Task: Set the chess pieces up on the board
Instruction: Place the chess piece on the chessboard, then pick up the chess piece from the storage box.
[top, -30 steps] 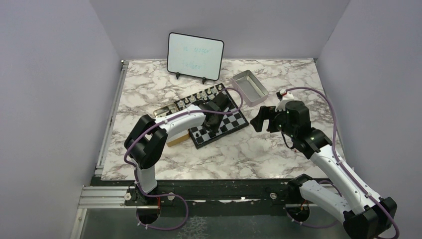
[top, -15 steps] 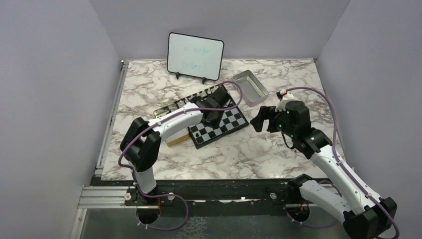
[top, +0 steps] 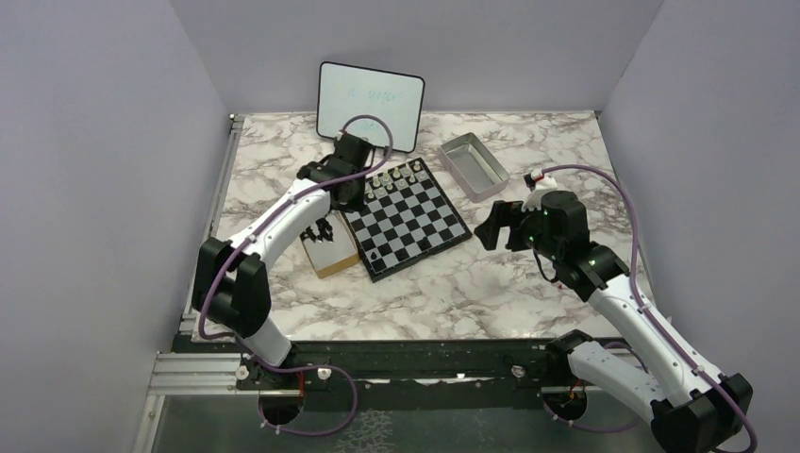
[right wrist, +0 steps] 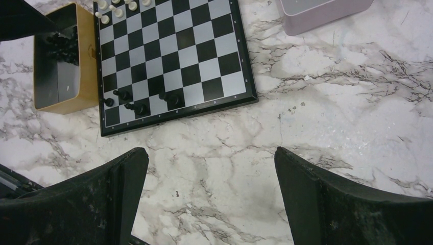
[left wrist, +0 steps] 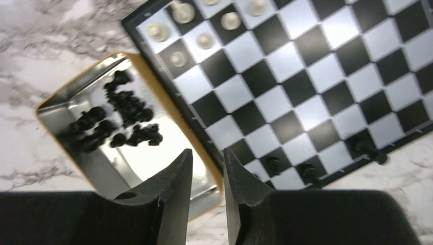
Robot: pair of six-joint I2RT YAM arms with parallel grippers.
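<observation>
Left gripper (left wrist: 207, 158), narrowly parted and empty, hangs over the tan wooden box (top: 335, 264) at nine o'clock of the black-rimmed checkered chessboard (top: 415, 217); right gripper (right wrist: 208, 153) gapes wide, empty.

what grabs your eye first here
A black-and-white checked chessboard with a black rim sits mid-table, nearly bare. Beside its left edge, a tan wooden box holds a heap of tiny black chess pieces, with the left gripper hovering above, empty.

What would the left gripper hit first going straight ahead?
Likely the tan box, at its edge beside the chessboard; the black pieces inside lie off-line. Depth unclear.
</observation>
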